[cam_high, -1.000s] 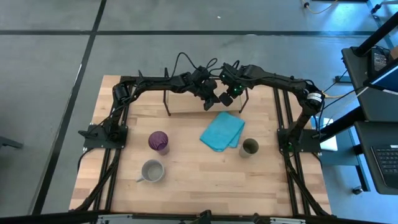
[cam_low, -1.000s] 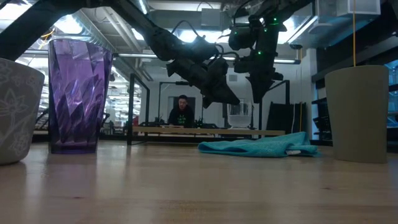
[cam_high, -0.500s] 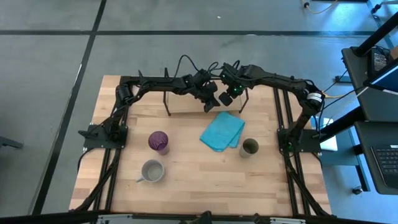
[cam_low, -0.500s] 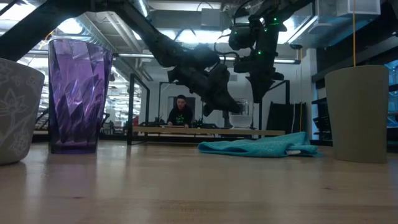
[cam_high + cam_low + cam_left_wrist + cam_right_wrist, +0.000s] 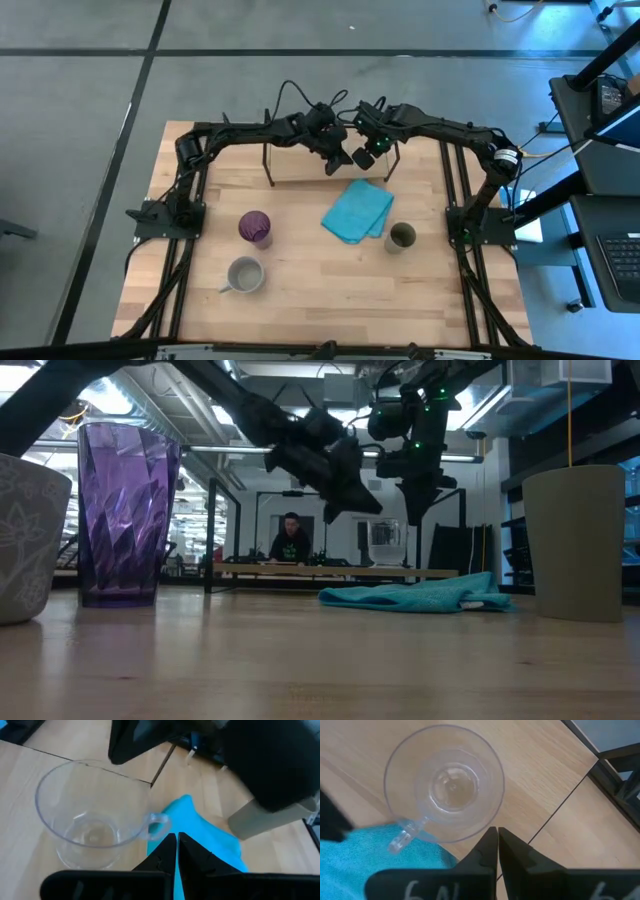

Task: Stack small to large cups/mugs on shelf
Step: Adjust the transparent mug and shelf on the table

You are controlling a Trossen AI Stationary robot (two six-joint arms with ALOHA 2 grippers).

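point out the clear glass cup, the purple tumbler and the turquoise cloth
clear glass cup (image 5: 445, 787): right wrist view, on the inside of its bottom
purple tumbler (image 5: 128, 510): low view, on the middle of its faceted wall
turquoise cloth (image 5: 357, 211): high view, on the middle of its folded top

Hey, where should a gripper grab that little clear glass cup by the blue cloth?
Probably the rim of the clear glass cup, from above: it stands upright, mouth open. Pinch the wall away from its small handle, which touches the turquoise cloth.
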